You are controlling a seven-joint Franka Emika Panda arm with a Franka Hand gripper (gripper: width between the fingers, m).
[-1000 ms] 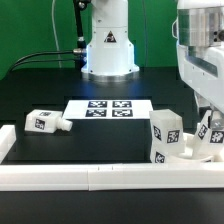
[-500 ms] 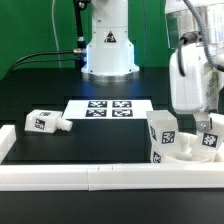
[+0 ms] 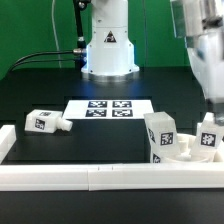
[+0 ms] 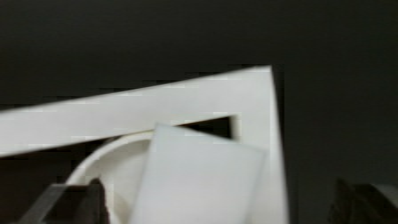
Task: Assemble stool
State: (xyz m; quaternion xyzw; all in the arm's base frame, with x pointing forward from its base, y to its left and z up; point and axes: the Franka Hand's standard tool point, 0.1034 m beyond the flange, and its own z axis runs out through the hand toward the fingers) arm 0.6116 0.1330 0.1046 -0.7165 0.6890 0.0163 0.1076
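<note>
The white stool seat (image 3: 186,152) lies at the exterior view's right, against the front rail. A tagged leg (image 3: 162,132) stands on it, slightly tilted. A second tagged leg (image 3: 208,141) stands at its right side. My gripper (image 3: 209,118) hangs just above that second leg. In the wrist view the gripper (image 4: 217,205) is open, and a white leg (image 4: 210,175) stands between the dark fingers (image 4: 71,203) with a gap on each side. The seat's curved rim (image 4: 111,158) shows beside it. A third leg (image 3: 45,122) lies loose on the table at the left.
The marker board (image 3: 110,107) lies mid-table in front of the robot base (image 3: 108,45). A long white rail (image 3: 100,176) runs along the front edge, with a short rail (image 3: 6,140) at the left. The rails' corner shows in the wrist view (image 4: 258,100).
The arm has risen and shifted toward the exterior view's right. The tagged leg on the seat has shifted slightly to the left.
</note>
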